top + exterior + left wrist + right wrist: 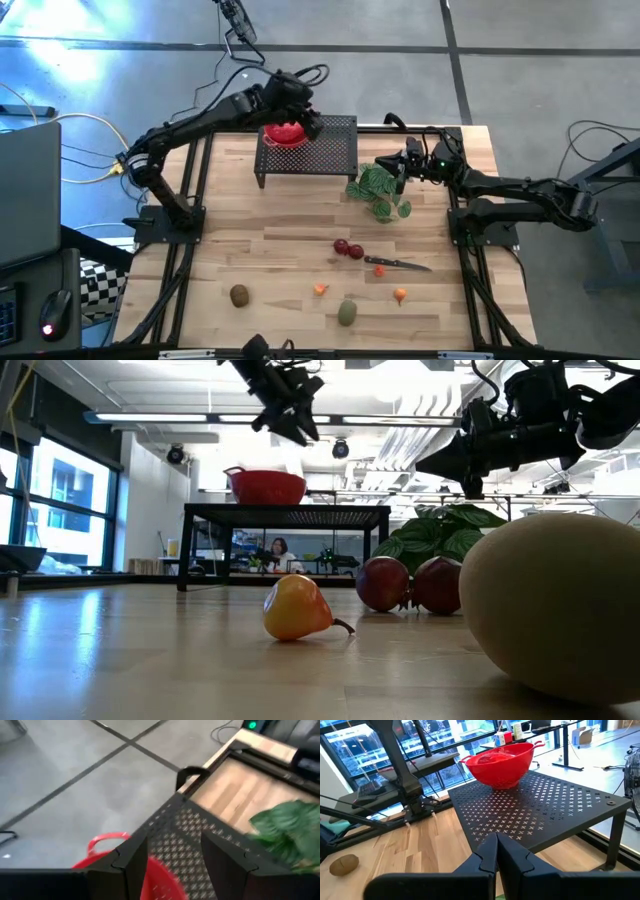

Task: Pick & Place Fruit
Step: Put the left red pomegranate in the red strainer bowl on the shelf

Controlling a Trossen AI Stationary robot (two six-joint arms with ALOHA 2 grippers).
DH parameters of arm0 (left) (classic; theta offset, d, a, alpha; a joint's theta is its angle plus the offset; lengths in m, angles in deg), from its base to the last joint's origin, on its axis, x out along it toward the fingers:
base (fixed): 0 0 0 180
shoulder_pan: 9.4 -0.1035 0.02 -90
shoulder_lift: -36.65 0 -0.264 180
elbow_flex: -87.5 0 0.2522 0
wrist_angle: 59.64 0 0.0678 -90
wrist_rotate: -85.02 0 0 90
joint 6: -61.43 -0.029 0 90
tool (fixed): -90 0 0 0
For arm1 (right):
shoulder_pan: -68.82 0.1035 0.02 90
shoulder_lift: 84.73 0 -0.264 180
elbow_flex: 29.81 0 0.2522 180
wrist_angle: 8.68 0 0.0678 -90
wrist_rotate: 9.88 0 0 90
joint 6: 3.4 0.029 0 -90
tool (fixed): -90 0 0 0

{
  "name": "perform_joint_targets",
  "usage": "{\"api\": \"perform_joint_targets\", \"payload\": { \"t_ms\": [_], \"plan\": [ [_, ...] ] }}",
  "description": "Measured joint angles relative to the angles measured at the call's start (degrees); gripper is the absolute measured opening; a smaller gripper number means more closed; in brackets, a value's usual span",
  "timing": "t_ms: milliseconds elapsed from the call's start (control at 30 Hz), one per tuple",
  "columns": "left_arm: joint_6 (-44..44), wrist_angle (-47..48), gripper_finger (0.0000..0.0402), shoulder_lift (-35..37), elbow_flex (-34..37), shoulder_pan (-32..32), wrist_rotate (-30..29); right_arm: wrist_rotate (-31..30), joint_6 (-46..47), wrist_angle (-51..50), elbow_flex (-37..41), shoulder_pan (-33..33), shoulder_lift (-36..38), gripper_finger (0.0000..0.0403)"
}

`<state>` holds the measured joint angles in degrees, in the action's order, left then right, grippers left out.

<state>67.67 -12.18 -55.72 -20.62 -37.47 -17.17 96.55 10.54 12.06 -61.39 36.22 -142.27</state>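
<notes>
The left gripper [303, 118] hangs over the red colander [284, 133] on the black perforated stand [320, 150], its fingers [131, 865] parted with nothing visible between them; the left wrist view alone shows this gap, with the colander rim and the stand's mesh just below. The right gripper [496, 851] is pressed fully shut and empty, hovering beside the green leafy plant [380, 190]; its wrist view shows what the overhead cannot, the colander's deep bowl and handles, though whether any fruit lies inside is hard to tell. On the wooden table [250, 250], well apart from both arms, the fruit is scattered at the near side: two dark-red round pieces [348, 249] touching each other beside the black-handled knife [398, 265], a brown oval [239, 295], an olive-green oval [347, 312], and two tiny orange pieces [320, 289]. The low view shows one orange piece is pear-shaped with a stem.
</notes>
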Motion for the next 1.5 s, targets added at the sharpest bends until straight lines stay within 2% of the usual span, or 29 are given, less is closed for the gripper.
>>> {"api": "perform_joint_targets", "payload": {
  "t_ms": [100,233,500,700,933,1167,1500],
  "plan": [
    [-3.12,-1.36,0.0175,3.91,5.86,-0.01,3.07,0.0,-0.01,0.0,0.0,0.0,0.0,0.0003],
    [-3.03,-6.0,0.0175,11.77,16.21,0.06,8.37,-0.01,-0.12,0.0,0.0,0.0,0.0,0.0003],
    [-1.84,-19.8,0.0175,31.03,39.51,0.08,12.03,-0.02,-0.61,0.02,0.0,-0.01,0.0,0.0003],
    [-1.01,-23.37,0.0175,42.06,50.46,0.98,19.94,-0.02,-0.65,0.02,0.0,-0.01,0.0,0.0003],
    [-1.93,-27.7,0.0175,50.29,56.68,8.33,20.28,-2.62,-0.67,-0.04,0.0,0.0,0.0,0.0003],
    [-5.03,-30.8,0.0175,55.08,59.44,18.34,19.73,-2.86,-0.63,-0.52,0.0,-0.02,0.0,0.0003],
    [-5.14,-30.26,0.0175,55.91,59.46,32.51,7.71,-2.84,-0.66,-0.78,0.0,-0.01,0.0,0.0003]
  ]
}}
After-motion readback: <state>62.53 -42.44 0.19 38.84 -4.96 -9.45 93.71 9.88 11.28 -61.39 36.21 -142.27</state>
